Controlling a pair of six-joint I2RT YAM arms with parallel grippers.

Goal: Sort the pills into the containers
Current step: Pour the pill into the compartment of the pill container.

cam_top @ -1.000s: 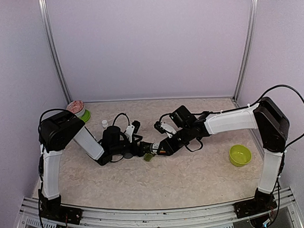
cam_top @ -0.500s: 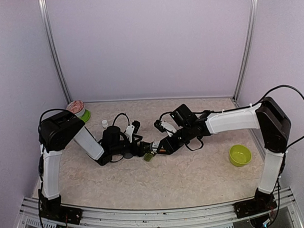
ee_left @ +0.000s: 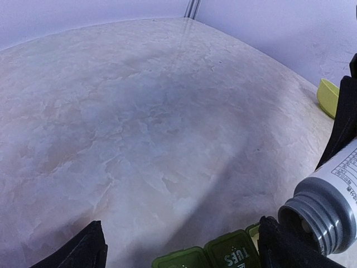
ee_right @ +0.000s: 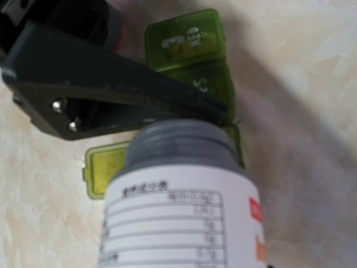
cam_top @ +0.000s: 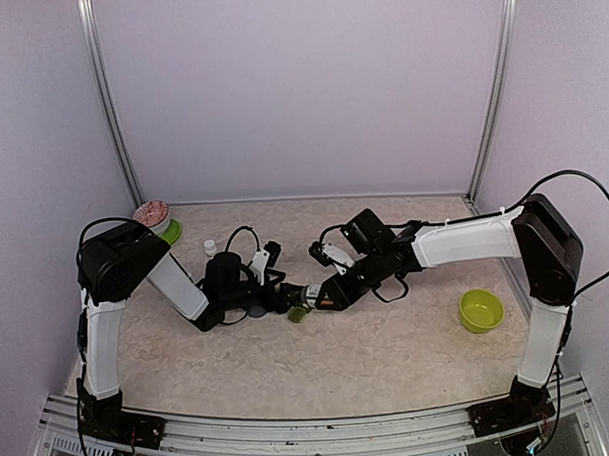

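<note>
a: from above first. whereabouts of the containers (cam_top: 299, 314)?
b: sits right under the tips of the left pincer (cam_top: 285, 301), just ahead of the right pincer (cam_top: 321, 298). close to both, nearer the left.
a: and through the left wrist?
b: left pincer released, fingers (ee_left: 83, 251) spread wide. lies crosswise between them, long axis finger to finger, clear of one finger, so not clamped. pill bottle (ee_left: 321, 204) tipped in beside the other finger, mouth just above that end of the strip.
a: right wrist?
b: right pincer grasping the bottle, which fills the near view. strip straight ahead of the mouth, stretching away lengthwise, far lids (ee_right: 187, 36) shut. nearest compartment hidden under the neck. probably needs only more tilt to drop pills there.
</note>
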